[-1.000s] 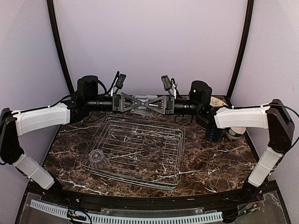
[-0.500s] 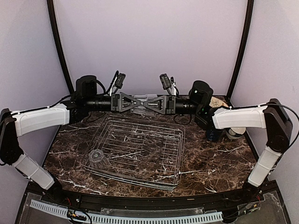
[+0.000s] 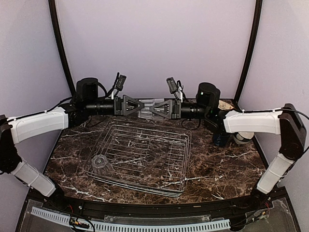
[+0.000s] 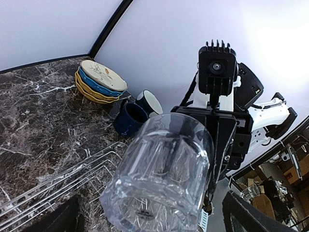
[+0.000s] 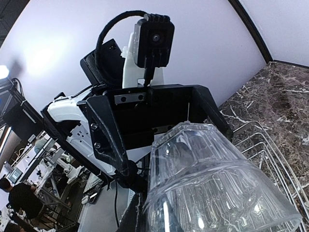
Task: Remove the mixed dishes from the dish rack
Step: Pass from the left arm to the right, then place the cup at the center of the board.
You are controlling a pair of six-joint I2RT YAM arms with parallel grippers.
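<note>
Handover mid-air: clear glass [image 3: 147, 108] hung on its side above the far edge of the dish rack [image 3: 188, 150], between both grippers. Left gripper [image 3: 140, 106] stood wide, fingers either side of the base and not gripping. Right gripper [image 3: 155, 108] was pinched narrow on the glass, apparently at the rim end; the exact contact was hidden.

My read: a one-wall pinch is weak. The left should back straight out along the glass axis with no sideways brush. The right should then swing slowly and set it upright near the dark blue mug [image 4: 129, 120], clear of the stack of plates and bowls [image 4: 99, 79] at the table's [image 3: 227, 164] far right corner.

A second glass [image 3: 100, 162] remained in the rack's near left corner.
</note>
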